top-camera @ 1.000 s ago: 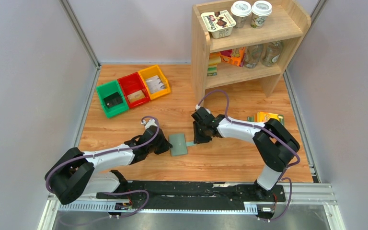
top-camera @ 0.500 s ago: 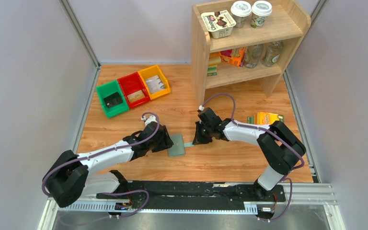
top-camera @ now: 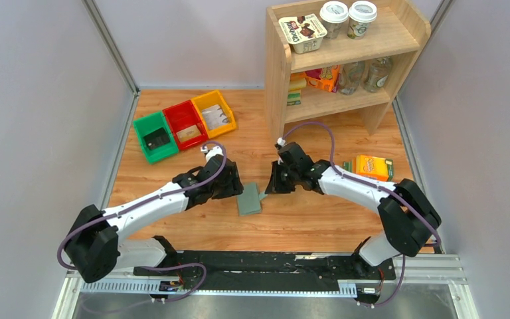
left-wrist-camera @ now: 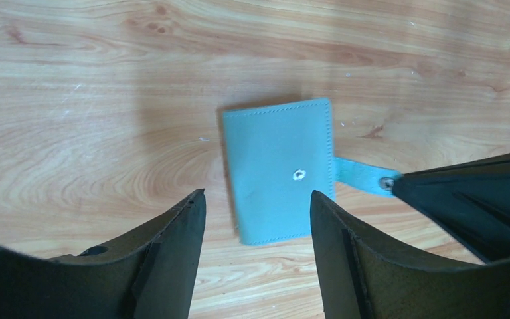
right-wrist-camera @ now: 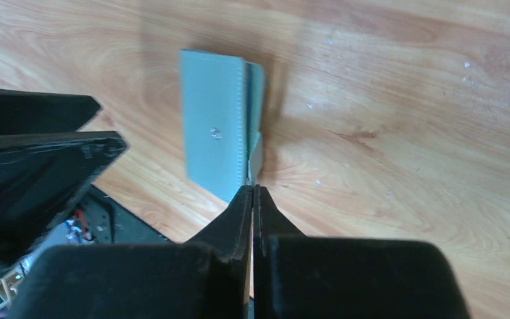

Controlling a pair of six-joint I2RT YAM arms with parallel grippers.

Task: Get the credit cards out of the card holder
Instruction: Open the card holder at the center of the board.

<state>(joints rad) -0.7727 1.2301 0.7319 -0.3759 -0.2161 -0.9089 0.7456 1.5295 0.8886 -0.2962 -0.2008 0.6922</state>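
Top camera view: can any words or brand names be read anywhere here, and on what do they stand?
"Chobani": on the white tub on top of the shelf, only just legible.
On the paper cups: print too small to read.
On the orange carton: print too blurred to read.
On the card holder: no text, in either wrist view.

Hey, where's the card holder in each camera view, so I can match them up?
Top external: card holder mid-table, between left claw and right claw.
Left wrist: card holder centre frame, beyond the open left claw's fingers.
Right wrist: card holder upper left of centre, above the shut right claw.
Shared landmark: its tab, pinched by the right claw.
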